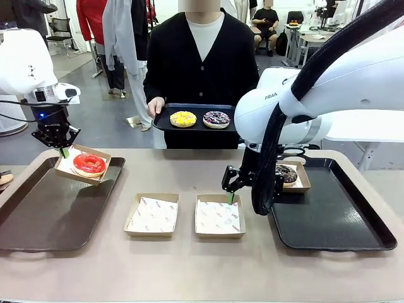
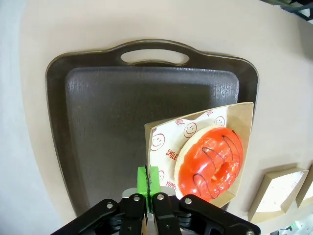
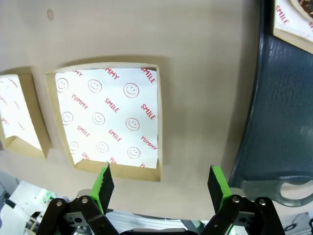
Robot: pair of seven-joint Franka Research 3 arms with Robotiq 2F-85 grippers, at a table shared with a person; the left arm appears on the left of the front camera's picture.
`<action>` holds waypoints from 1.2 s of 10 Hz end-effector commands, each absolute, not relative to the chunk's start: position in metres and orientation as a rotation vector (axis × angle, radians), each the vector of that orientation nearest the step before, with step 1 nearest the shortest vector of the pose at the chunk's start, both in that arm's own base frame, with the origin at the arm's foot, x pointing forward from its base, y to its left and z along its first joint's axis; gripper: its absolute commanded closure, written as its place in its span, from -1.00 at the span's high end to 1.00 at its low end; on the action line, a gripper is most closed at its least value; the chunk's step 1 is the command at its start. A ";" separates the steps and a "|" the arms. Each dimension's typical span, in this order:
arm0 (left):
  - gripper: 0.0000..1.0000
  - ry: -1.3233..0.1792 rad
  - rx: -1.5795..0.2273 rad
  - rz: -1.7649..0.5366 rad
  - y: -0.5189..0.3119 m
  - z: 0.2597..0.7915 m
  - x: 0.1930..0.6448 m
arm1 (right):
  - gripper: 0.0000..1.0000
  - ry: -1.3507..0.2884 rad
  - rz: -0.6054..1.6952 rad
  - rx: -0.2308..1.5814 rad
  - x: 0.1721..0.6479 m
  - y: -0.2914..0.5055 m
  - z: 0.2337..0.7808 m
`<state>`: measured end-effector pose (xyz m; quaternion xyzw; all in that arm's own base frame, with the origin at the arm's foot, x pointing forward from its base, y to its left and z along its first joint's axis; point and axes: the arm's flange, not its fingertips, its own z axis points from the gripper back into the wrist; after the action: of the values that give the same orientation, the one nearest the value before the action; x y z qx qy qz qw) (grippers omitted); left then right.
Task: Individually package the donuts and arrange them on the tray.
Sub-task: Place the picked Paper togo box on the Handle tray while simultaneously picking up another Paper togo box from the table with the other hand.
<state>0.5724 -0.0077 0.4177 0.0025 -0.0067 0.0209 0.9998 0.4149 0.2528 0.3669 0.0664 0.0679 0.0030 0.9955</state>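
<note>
Gripping the rim of a square brown cardboard box, the left gripper has its green pads pressed tight on the box wall and its smiley-print paper liner. The glossy red ring donut sits inside this box, which hangs tilted over the far inner corner of the dark brown plastic tray on the robot's left (whether the box touches the tray rim cannot be told).

The right gripper hangs with its jaws wide apart and nothing between them, above the far edge of an unfilled paper-lined cardboard box on the beige table. A second unfilled box lies just beside that one.

On the black tray at the robot's right, the chocolate sprinkled donut rests in its own box at the far inner corner.

Across the table, a person's hand holds a small black serving tray carrying the yellow crumbly-topped donut and the dark purple-brown drizzled donut, side by side.
</note>
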 end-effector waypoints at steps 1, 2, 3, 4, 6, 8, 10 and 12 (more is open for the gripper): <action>-0.98 -0.028 0.031 -0.035 -0.011 0.425 0.569 | 1.00 0.115 0.011 0.132 0.408 0.251 0.376; -0.98 -0.013 0.005 0.042 -0.008 0.418 0.572 | 1.00 0.115 0.011 0.132 0.408 0.251 0.376; -0.98 -0.013 0.005 0.042 -0.008 0.418 0.572 | 1.00 0.115 0.011 0.132 0.408 0.251 0.376; -0.98 -0.013 0.005 0.042 -0.008 0.418 0.572 | 1.00 0.123 0.009 0.135 0.414 0.253 0.374; -0.98 -0.021 0.020 0.028 -0.013 0.417 0.576 | 1.00 0.095 -0.052 0.111 0.416 0.255 0.365; -0.98 -0.035 0.037 0.019 -0.019 0.419 0.578 | 1.00 0.076 -0.069 0.116 0.414 0.254 0.364; -0.98 -0.054 0.066 0.015 -0.027 0.418 0.581 | 1.00 0.065 -0.084 0.114 0.412 0.256 0.355; -0.98 -0.061 0.084 0.003 -0.035 0.412 0.582 | 1.00 0.063 -0.076 0.112 0.415 0.259 0.345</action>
<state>0.5780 -0.0301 0.4149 0.0248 -0.0214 -0.0059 0.9994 0.4147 0.2529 0.3548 0.0713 0.0448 -0.0284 0.9960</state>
